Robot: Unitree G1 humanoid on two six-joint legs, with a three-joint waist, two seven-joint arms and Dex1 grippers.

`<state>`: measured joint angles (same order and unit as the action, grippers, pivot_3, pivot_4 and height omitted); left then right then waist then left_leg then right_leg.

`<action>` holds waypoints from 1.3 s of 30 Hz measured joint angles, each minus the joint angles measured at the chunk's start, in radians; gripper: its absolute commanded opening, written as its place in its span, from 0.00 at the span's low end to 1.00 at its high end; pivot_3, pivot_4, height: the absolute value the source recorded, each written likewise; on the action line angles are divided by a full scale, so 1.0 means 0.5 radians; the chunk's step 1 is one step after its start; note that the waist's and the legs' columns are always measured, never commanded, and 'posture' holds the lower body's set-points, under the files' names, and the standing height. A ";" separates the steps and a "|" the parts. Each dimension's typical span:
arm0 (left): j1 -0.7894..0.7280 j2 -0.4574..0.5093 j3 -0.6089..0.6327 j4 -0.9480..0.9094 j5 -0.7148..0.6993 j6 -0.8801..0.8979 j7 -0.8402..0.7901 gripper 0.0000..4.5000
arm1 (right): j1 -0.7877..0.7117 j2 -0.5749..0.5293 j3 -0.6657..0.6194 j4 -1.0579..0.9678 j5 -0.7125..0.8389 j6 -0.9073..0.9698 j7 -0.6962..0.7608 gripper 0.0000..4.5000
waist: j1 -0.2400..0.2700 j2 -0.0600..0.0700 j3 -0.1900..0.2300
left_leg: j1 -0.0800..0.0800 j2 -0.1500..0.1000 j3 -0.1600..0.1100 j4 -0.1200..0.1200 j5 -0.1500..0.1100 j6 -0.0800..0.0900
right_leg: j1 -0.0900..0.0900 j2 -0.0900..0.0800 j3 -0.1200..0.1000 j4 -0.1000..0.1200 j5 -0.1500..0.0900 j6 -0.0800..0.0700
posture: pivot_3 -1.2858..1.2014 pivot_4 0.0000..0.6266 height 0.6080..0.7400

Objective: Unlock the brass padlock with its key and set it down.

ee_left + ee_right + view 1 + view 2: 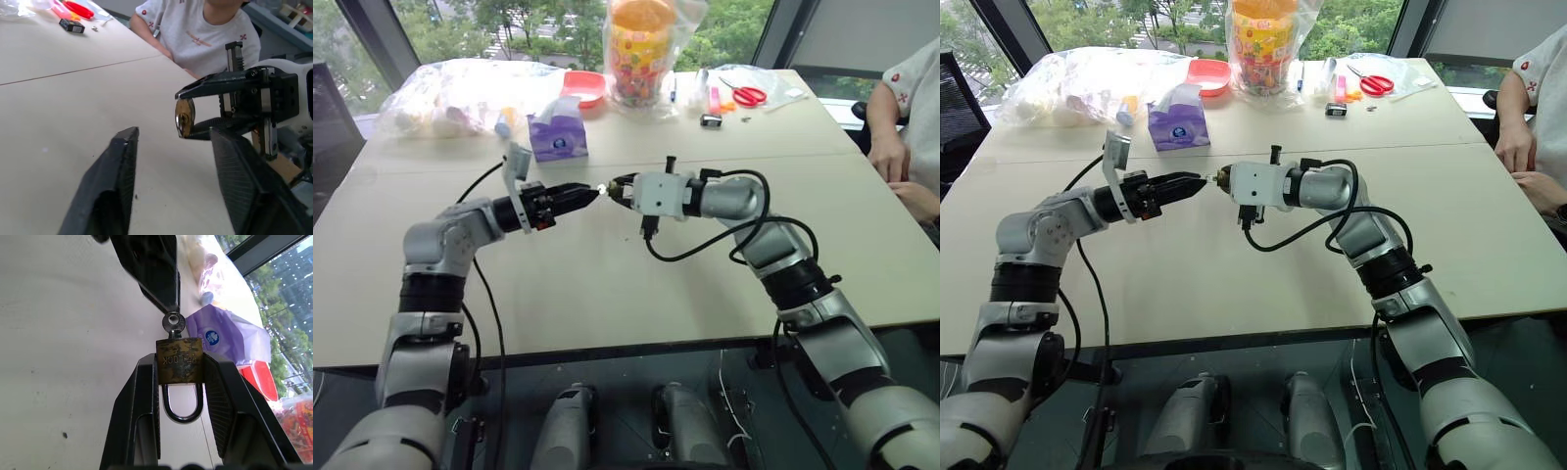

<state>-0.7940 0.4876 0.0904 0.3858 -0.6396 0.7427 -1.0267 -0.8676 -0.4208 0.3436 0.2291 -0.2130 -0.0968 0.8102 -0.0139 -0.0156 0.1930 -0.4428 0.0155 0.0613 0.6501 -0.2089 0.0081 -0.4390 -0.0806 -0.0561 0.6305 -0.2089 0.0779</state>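
Both arms are up over the tan table, grippers pointing at each other mid-air. The right gripper is clamped on the brass padlock, one black finger on each side of the body, with the silver shackle hanging back between the fingers toward the wrist. So the lock is off the table, pinched in the right gripper, keyhole end facing the other arm.

There's a small silver key sticking out of the padlock's keyhole end. The left gripper sits right at that key: in the right wrist view its dark fingertips touch or just about touch the key's round head. From the left wrist view its two fingers stand apart with a clear gap between them, so the jaws look released, not closed on the key.

Further back on the table: a purple tissue pack, a red bowl, a clear bag holding a colourful jar, red-handled scissors and a small black item. A person in a white patterned shirt sits at the table's right edge, hand resting on it.
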 measured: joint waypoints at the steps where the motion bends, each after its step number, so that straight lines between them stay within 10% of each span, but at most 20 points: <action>1: -0.027 -0.001 -0.002 0.031 0.008 -0.017 -0.027 0.09 | 0.003 -0.001 0.000 -0.020 -0.004 0.010 -0.009 0.16 | 0.000 0.000 0.000 | 0.000 0.000 0.000 0.000 0.000 0.000 | 0.000 0.000 0.000 0.000 0.000 0.000 | 0.52 0.24 1.00; 24: -0.131 -0.047 -0.068 0.208 0.141 -0.125 -0.222 0.04 | 0.058 -0.003 -0.011 -0.143 -0.023 0.142 -0.040 0.16 | 0.003 0.000 0.000 | 0.000 0.001 -0.003 0.000 0.000 0.000 | 0.001 0.000 0.000 0.000 0.000 0.000 | 0.52 0.24 1.00; 39: -0.101 0.044 -0.393 0.169 0.807 -1.324 -0.364 0.04 | 0.089 -0.008 -0.001 -0.142 -0.024 0.201 0.045 0.16 | 0.004 0.000 0.000 | 0.000 0.001 -0.001 0.000 0.000 0.001 | 0.000 -0.001 0.000 0.000 0.000 -0.001 | 0.52 0.24 1.00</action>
<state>-0.8443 0.5098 -0.1061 0.4703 -0.2363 0.0805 -1.2086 -0.8231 -0.4248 0.3431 0.1583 -0.2248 0.0038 0.8326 -0.0119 -0.0156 0.1929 -0.4430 0.0162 0.0607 0.6499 -0.2090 0.0084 -0.4389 -0.0809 -0.0561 0.6302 -0.2090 0.0776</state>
